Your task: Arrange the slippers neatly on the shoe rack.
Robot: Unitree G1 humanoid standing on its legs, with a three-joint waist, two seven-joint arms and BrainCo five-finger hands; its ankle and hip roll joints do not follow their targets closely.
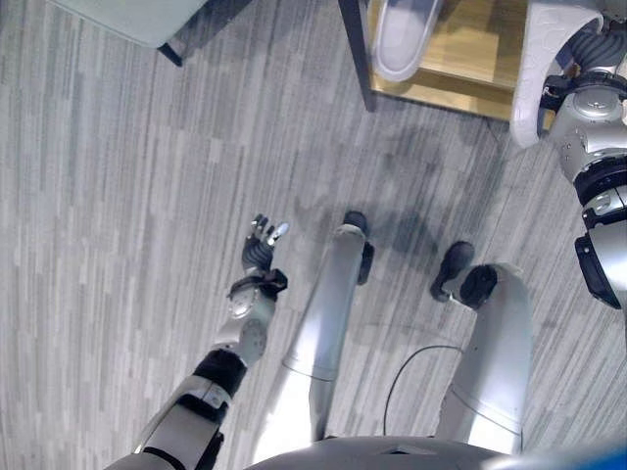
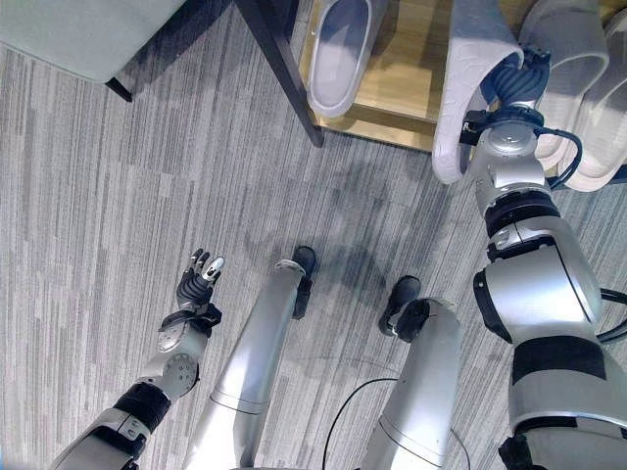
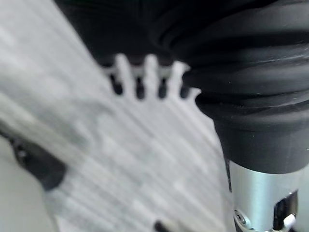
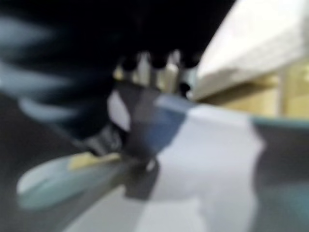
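Observation:
The shoe rack's wooden shelf [image 2: 404,90] lies at the top of the eye views. On it a pale grey slipper [image 2: 343,49] rests flat near the dark corner post. My right hand [image 2: 513,76] is shut on a white slipper [image 2: 468,83], which stands on its edge over the shelf's front edge. Two more white slippers [image 2: 580,54] lie side by side on the shelf to the right of that hand. Down at my left side, my left hand [image 1: 261,250] hangs over the floor with straight fingers [image 3: 140,79], holding nothing.
The rack's dark corner post [image 1: 355,49] stands between the shelf and the open floor. A pale green piece of furniture [image 1: 137,18] on a dark leg sits at the top left. Grey striped carpet [image 1: 118,196] covers the floor.

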